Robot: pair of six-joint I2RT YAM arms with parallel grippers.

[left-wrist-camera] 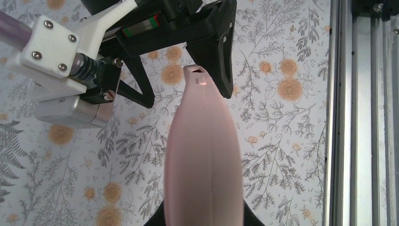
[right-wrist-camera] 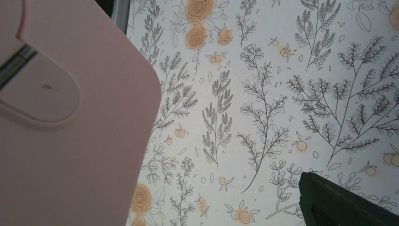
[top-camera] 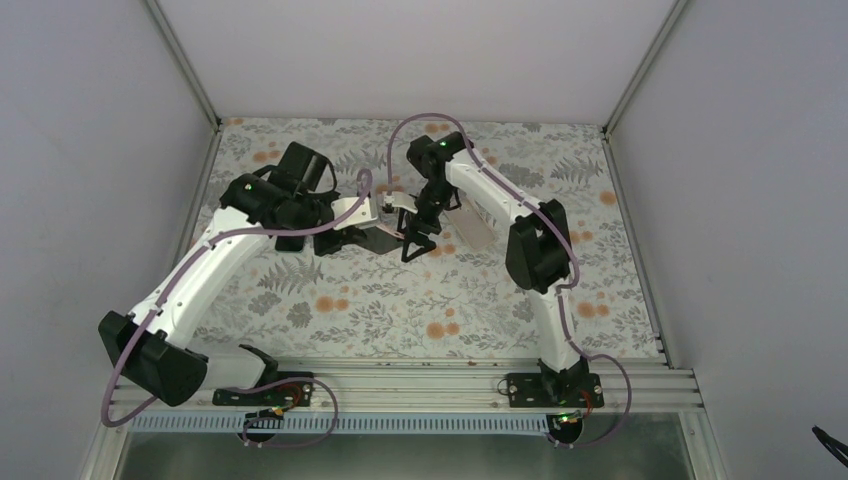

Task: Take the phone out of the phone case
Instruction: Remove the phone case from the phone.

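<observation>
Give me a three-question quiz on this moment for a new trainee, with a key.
1. True or false: the right gripper is clamped shut.
2. In the left wrist view, which one holds the pink phone case? A) the left gripper B) the right gripper C) neither
3. Fill in: the print on the table cover is ____.
Key: 1 false; 2 A; 3 floral.

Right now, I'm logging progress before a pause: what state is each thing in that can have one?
left pincer, shut on the phone case.
right pincer, open around the case's far end.
phone case, gripped at one end, not lying loose.
phone, not seen; in or out, cannot tell.
</observation>
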